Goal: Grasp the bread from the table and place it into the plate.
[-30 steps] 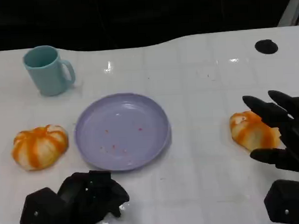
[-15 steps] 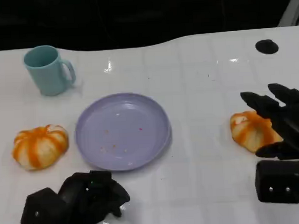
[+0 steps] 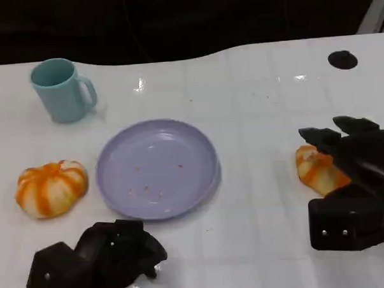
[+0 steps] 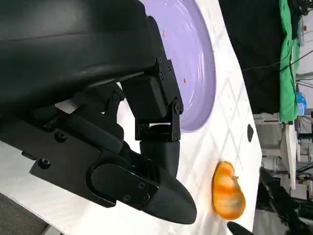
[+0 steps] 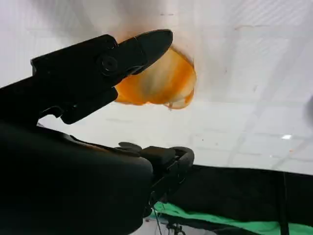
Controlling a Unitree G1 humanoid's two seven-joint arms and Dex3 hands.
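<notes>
Right hand (image 3: 347,175) now lowered over orange-and-white striped bread (image 3: 314,170), fingers spread around it, grip unclear, left hand (image 3: 101,257) curled.

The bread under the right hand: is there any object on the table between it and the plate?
Nothing visible. In the head view, bare white table lies between the bread under the right hand and the plate. The mug and the other bread sit beyond the plate.
</notes>
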